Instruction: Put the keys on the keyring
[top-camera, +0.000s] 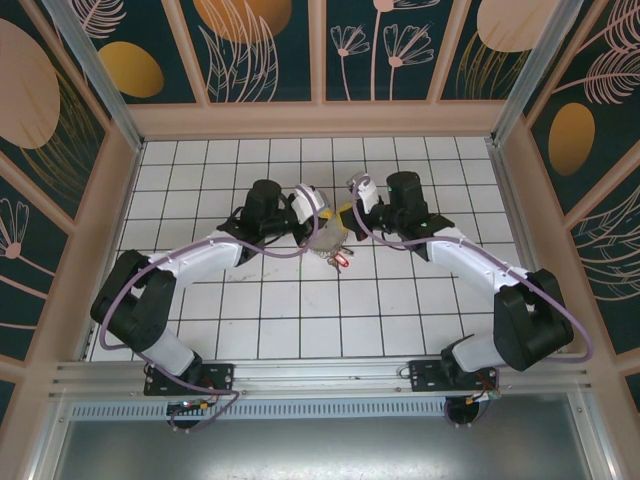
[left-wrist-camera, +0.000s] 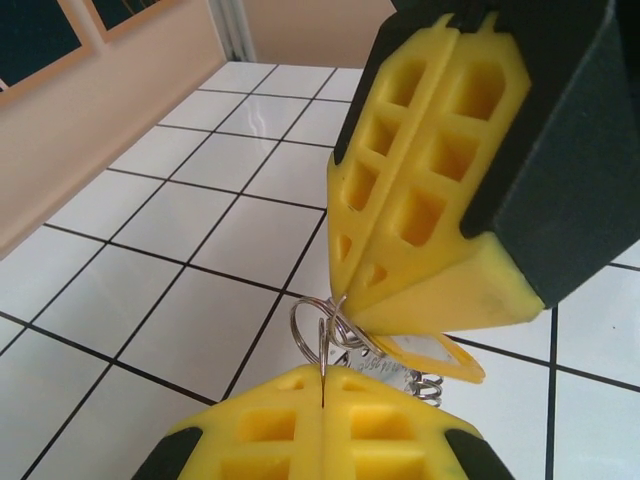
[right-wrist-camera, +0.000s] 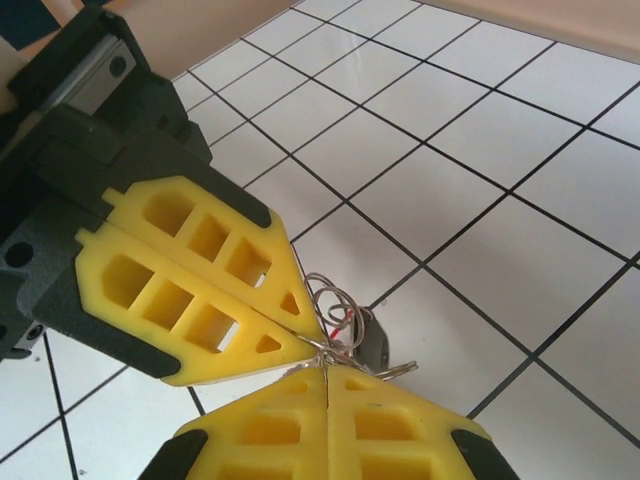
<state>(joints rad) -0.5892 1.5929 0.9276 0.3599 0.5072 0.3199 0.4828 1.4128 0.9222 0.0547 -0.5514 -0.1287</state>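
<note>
Both grippers meet tip to tip above the middle tiles. A thin silver wire ring (left-wrist-camera: 312, 325) stands edge-on in the closed seam of my left gripper (left-wrist-camera: 324, 378). My right gripper (right-wrist-camera: 327, 372) is shut on a tangle of wire rings (right-wrist-camera: 335, 295); its yellow fingers (left-wrist-camera: 420, 200) come down from above in the left wrist view. Under them hang the keys' pale yellow tag (left-wrist-camera: 445, 358) and a silvery engraved key (left-wrist-camera: 400, 368). A dark fob (right-wrist-camera: 373, 342) and a red bit (right-wrist-camera: 349, 321) dangle there too. The large tan hoop shows only from above. From above, the bunch (top-camera: 331, 242) hangs between both grippers.
A white tiled floor (top-camera: 300, 320) with black grout lines spreads all round. Tan walls (top-camera: 315, 118) with dark patterned panels box it in. A red tag (top-camera: 343, 260) hangs just below the bunch. The left gripper's fingers (right-wrist-camera: 200, 280) crowd the right wrist view's left side.
</note>
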